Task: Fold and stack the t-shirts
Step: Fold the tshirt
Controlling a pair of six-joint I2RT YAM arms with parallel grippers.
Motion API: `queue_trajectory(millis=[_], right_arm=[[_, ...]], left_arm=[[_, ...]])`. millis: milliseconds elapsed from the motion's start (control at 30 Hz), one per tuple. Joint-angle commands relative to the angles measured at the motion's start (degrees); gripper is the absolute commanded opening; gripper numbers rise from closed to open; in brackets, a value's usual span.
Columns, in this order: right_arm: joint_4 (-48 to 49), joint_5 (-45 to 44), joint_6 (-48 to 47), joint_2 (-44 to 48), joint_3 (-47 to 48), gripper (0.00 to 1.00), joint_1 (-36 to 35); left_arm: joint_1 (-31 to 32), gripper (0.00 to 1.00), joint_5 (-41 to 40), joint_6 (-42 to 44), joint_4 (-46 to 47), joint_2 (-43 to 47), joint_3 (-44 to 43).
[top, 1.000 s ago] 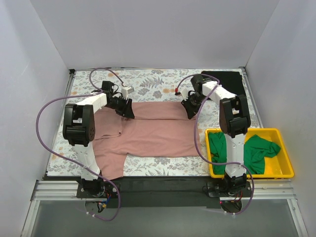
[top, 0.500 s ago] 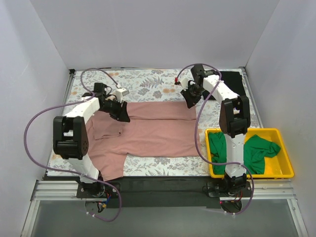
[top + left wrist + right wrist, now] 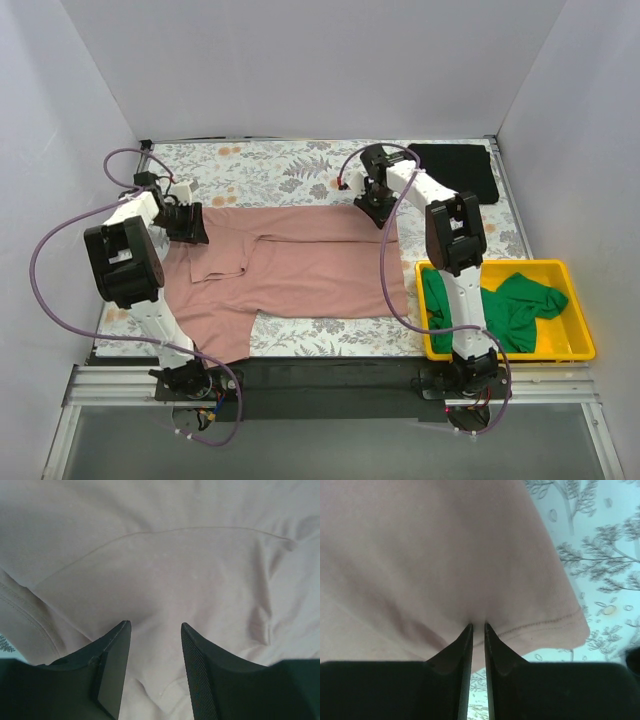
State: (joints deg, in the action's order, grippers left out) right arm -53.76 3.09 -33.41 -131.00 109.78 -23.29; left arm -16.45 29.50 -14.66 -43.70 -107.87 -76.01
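The dusty pink t-shirt (image 3: 300,265) lies spread flat across the middle of the floral table cover. My left gripper (image 3: 186,222) is at its far left part. In the left wrist view it (image 3: 154,626) is open, with pink cloth (image 3: 165,565) below and between the fingers. My right gripper (image 3: 374,203) is at the shirt's far right corner. In the right wrist view it (image 3: 477,626) is shut on the pink cloth (image 3: 445,545) just inside the hem. The black t-shirt (image 3: 455,170) lies folded at the back right. The bright green t-shirt (image 3: 520,305) lies crumpled in the bin.
The yellow plastic bin (image 3: 575,345) stands at the front right, beside the right arm's base. White walls close in the table on the left, back and right. The floral table cover (image 3: 270,165) shows behind the pink shirt and along its front edge.
My left gripper has moved left across the pink shirt to its left edge. My right gripper has shifted back and slightly left at the shirt's far right corner.
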Motion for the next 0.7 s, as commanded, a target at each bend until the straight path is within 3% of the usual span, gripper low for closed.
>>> queue_trajectory(millis=[0,167,400,467,667], right_arm=[[1.81,-6.51,0.01,-3.20,3.07,0.20,0.26],[4.18,-9.33,-0.87,-9.26,11.39,0.20,0.35],[11.38,-16.43,-3.50,-16.13,22.05,0.27,0.79],[18.83,-19.33,-5.34,-15.52,22.06,0.33,0.88],[22.38,-19.18,-9.21,-8.50,20.93,0.48,0.53]], left_arm=[[-0.43,0.43,-5.15,-1.43,2.21,-2.42,-2.39],[-1.39,0.39,-6.03,-2.30,2.66,-12.68,-9.49],[-1.83,0.38,-5.68,-4.59,0.29,-27.71,-29.70],[-1.83,0.42,0.18,-5.82,-3.65,-29.32,-38.74],[-1.92,0.51,9.69,-7.06,-9.01,-22.57,-43.68]])
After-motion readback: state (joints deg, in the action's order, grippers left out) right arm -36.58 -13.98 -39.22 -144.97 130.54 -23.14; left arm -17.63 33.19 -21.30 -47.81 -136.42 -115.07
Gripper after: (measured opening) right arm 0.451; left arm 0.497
